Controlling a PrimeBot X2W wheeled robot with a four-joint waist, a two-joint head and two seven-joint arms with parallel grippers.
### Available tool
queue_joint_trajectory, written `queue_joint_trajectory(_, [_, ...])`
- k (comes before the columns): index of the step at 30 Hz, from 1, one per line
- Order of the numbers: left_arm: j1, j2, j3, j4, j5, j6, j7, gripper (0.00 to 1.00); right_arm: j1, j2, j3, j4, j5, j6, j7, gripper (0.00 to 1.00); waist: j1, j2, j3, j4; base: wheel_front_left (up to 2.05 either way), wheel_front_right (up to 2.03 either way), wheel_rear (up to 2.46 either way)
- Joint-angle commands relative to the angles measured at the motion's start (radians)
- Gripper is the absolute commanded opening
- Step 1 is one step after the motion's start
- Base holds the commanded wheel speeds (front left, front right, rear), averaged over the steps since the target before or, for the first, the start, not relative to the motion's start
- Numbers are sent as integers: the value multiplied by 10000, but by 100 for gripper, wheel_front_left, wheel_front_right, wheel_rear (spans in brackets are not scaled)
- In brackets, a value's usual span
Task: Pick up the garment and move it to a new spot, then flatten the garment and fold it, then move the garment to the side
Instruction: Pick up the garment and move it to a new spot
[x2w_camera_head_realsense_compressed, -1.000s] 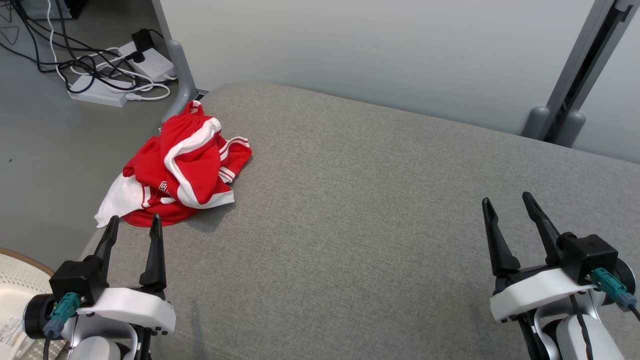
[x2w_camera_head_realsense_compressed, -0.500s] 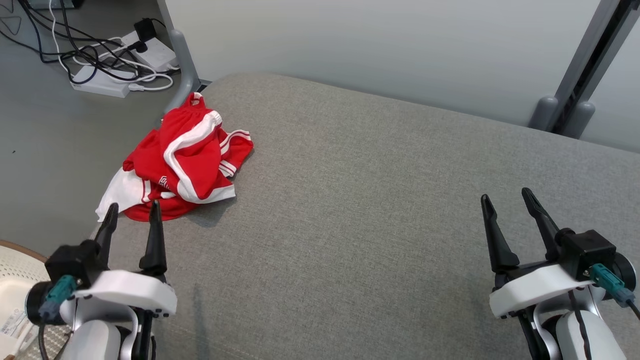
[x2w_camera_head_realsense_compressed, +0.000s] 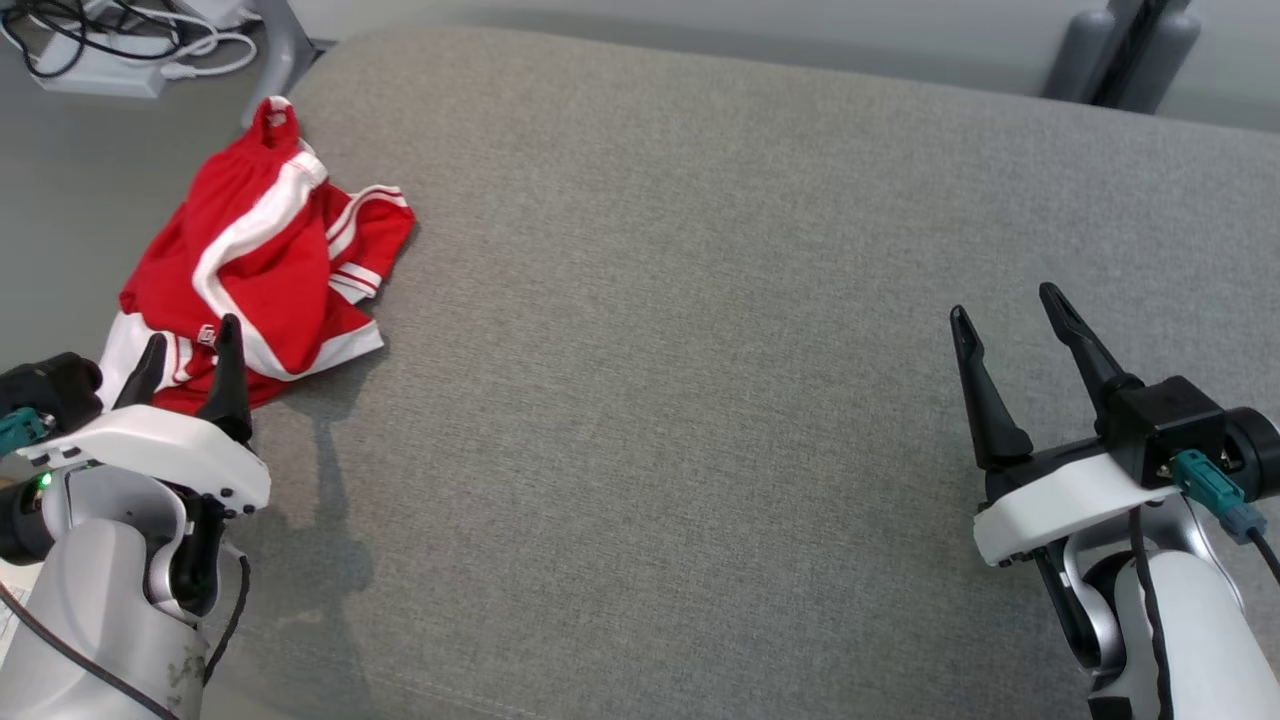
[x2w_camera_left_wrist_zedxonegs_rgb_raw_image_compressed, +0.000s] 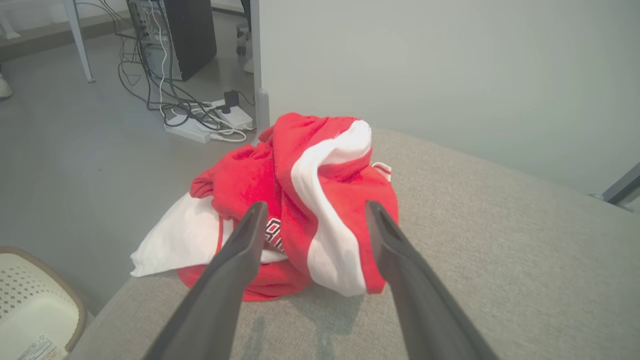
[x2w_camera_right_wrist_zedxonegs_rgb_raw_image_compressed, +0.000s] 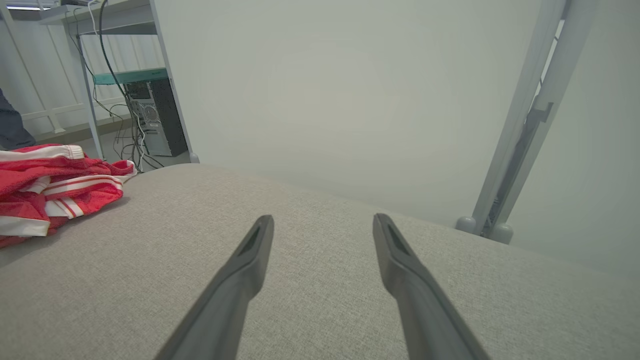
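Observation:
A crumpled red garment (x2w_camera_head_realsense_compressed: 265, 270) with white stripes lies at the left edge of the grey cushion (x2w_camera_head_realsense_compressed: 700, 300), a white part hanging over the side. In the left wrist view the garment (x2w_camera_left_wrist_zedxonegs_rgb_raw_image_compressed: 310, 200) sits just beyond the fingertips. My left gripper (x2w_camera_head_realsense_compressed: 190, 345) is open, its tips at the garment's near edge with nothing between them. My right gripper (x2w_camera_head_realsense_compressed: 1005, 310) stands open over bare cushion at the lower right, far from the garment. The right wrist view catches the garment (x2w_camera_right_wrist_zedxonegs_rgb_raw_image_compressed: 55, 185) at its left edge, with the right gripper (x2w_camera_right_wrist_zedxonegs_rgb_raw_image_compressed: 322, 222) open.
Power strips and tangled cables (x2w_camera_head_realsense_compressed: 120, 40) lie on the floor beyond the cushion's left corner. A perforated cream basket (x2w_camera_left_wrist_zedxonegs_rgb_raw_image_compressed: 35, 300) stands on the floor by the cushion's near-left side. A grey post (x2w_camera_head_realsense_compressed: 1135, 40) rises behind the cushion at the far right.
The head camera has tilted down and the scene has shifted up and left. My left gripper has advanced to the garment's near edge. The right gripper stays open.

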Motion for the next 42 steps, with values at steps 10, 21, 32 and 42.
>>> queue_joint_trajectory(10, [-1809, 285, 179, 2791, -447, -583, -481, 78, -480, -197, 146, -381, -136, -3, 274, 100, 0, 0, 1416, -698, 0, 0, 0])
queue_joint_trajectory(21, [-2210, 563, 307, 3011, -80, -230, -2035, 0, -378, -137, -73, -194, -47, -3, 33, 100, 0, 0, 1058, -714, 0, 0, 0])
queue_joint_trajectory(32, [-262, 912, 283, -625, 682, 633, -2114, 0, 189, -46, -424, 244, 269, -3, -520, 100, 0, 0, -427, -986, 0, 0, 0])
queue_joint_trajectory(42, [1898, 862, -282, -5208, 1209, 1546, -575, 0, 740, -40, -647, 384, 807, -3, -758, 100, 0, 0, -1165, -1809, 0, 0, 0])
